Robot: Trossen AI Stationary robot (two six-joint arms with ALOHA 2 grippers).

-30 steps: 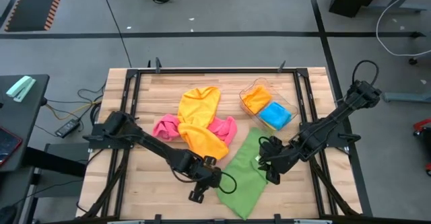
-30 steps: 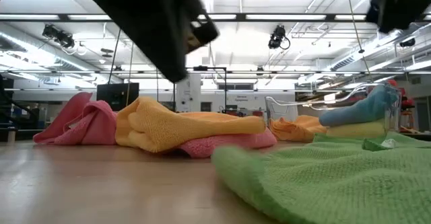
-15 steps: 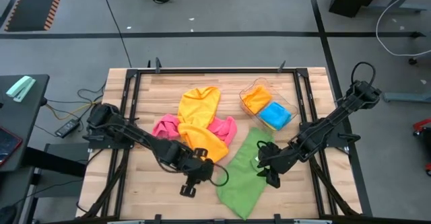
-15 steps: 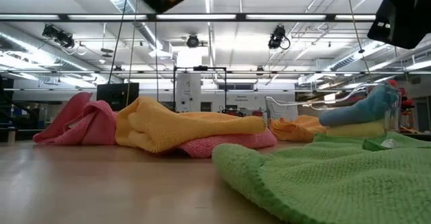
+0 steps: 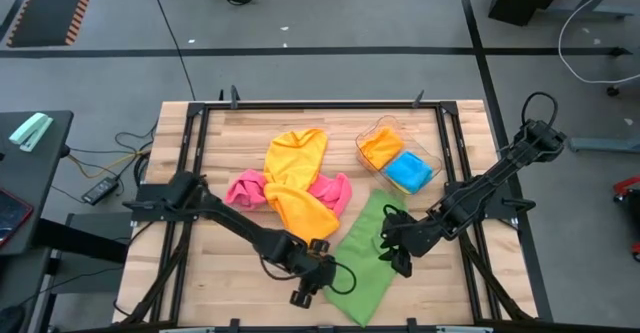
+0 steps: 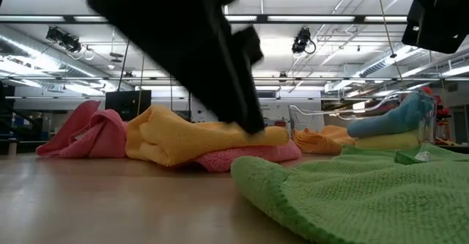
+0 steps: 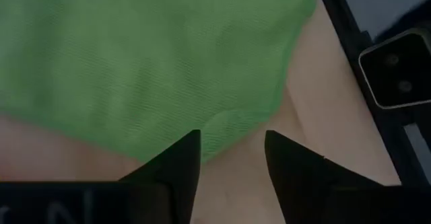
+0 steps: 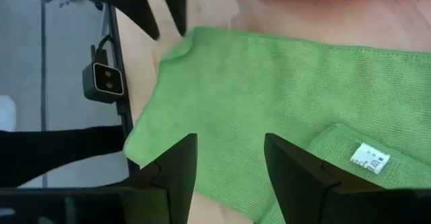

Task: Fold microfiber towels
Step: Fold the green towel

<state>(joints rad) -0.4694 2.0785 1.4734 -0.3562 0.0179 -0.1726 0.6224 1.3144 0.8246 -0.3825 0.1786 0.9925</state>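
- Half a second before, the left gripper (image 5: 308,291) had been at the green towel's (image 5: 362,258) 9 o'clock side, off the cloth; it had since moved toward 5 o'clock and stood at the towel's lower left corner.
- In the low view that arm had been only a dark scrap at 12 o'clock; it now reached down to the middle of the picture as a broad dark mass (image 6: 194,50).
- The left gripper's (image 7: 229,158) fingers (image 7: 176,170) were parted, with the green towel's (image 7: 148,62) corner lying between their tips and not pinched.
- The right gripper (image 5: 395,253) had barely shifted; it hung over the green towel's 3 o'clock edge.
- The right gripper's (image 8: 229,160) fingers (image 8: 175,173) were spread apart above the green towel (image 8: 256,96), holding nothing; a white label (image 8: 369,158) showed on a turned-over flap.
- The green towel lay mostly flat at 6 o'clock on the table (image 5: 215,263).
- A yellow-orange towel (image 5: 297,178) lay crumpled over a pink towel (image 5: 245,188) near the table's centre.
- The clear tray (image 5: 435,155) at 2 o'clock held an orange towel (image 5: 380,145) and a blue towel (image 5: 408,171), side by side.
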